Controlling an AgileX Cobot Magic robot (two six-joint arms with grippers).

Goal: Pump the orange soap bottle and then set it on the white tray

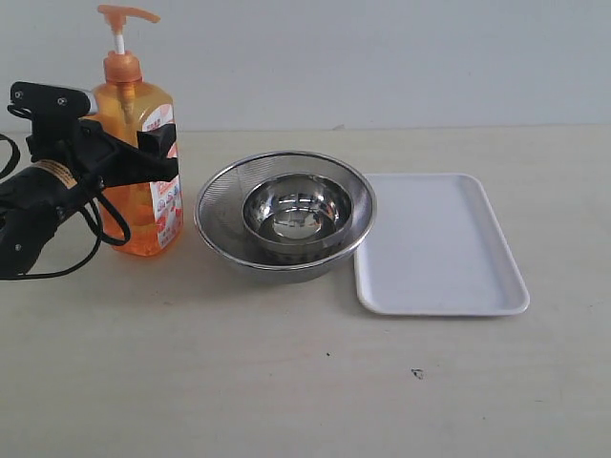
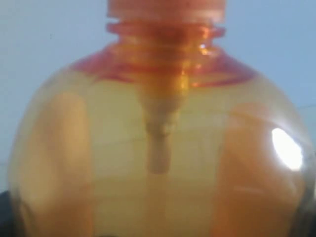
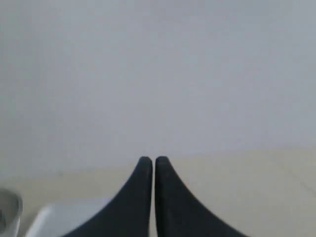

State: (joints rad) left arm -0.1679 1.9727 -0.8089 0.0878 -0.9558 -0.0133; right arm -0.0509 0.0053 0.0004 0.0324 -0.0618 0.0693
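The orange soap bottle (image 1: pixel 139 167) stands upright at the left of the table, its pump nozzle (image 1: pixel 126 15) raised on the white stem. My left gripper (image 1: pixel 156 153) comes in from the left and is shut on the bottle's middle, one black finger across the label. The bottle's shoulder and neck (image 2: pixel 163 98) fill the left wrist view. The white tray (image 1: pixel 441 246) lies flat at the right, with nothing on it. My right gripper (image 3: pixel 149 159) is shut with nothing in it, and a corner of the tray (image 3: pixel 64 217) shows below it. The exterior view does not show it.
A round steel strainer (image 1: pixel 221 196) with a steel bowl (image 1: pixel 297 210) inside it sits between the bottle and the tray, touching the tray's left edge. Black cables (image 1: pixel 95 229) loop from the left arm beside the bottle. A pale wall runs along the back.
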